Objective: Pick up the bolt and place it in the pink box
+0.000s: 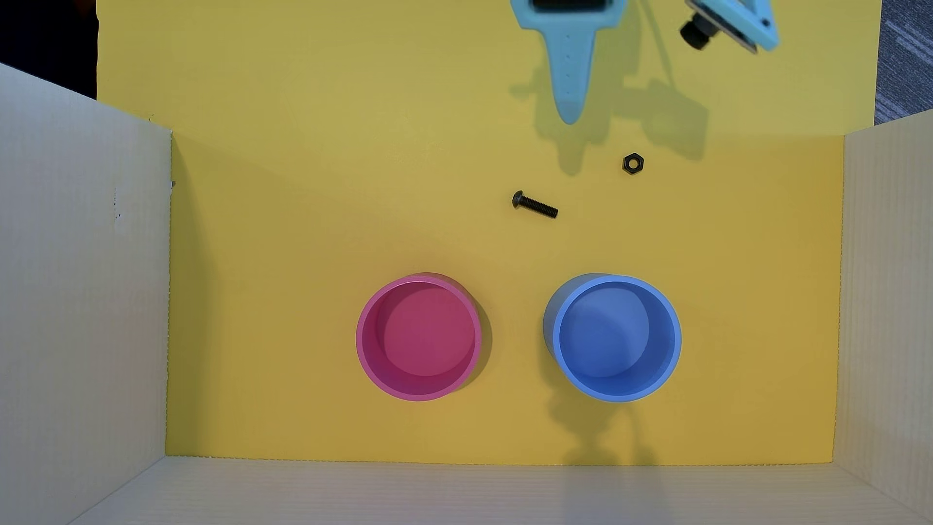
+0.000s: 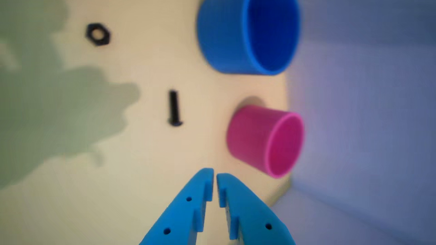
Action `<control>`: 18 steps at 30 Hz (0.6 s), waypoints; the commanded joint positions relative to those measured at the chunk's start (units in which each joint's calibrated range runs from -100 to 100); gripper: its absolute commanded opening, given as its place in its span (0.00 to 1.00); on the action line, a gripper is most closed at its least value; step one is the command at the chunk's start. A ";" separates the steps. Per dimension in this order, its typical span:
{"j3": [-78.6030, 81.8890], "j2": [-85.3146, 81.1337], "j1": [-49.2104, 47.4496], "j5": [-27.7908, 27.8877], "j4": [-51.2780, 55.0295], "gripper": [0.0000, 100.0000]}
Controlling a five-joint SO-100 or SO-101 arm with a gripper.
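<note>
End effector base cut off

In the overhead view the gripper is cut off by the top edge. The wrist view is blurred; the bolt shows no thread.

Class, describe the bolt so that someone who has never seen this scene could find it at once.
In the overhead view, find the yellow mat with the pink box and blue cup on it. Above the gap between them lies the bolt, small and black. Unlike the black hexagonal nut up to its right, it has a rounded head and a threaded shank.
</note>
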 commanded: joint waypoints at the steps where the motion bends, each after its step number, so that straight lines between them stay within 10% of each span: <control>1: -13.92 17.80 0.78 -0.30 2.93 0.02; 18: -26.31 45.74 2.10 4.34 3.96 0.02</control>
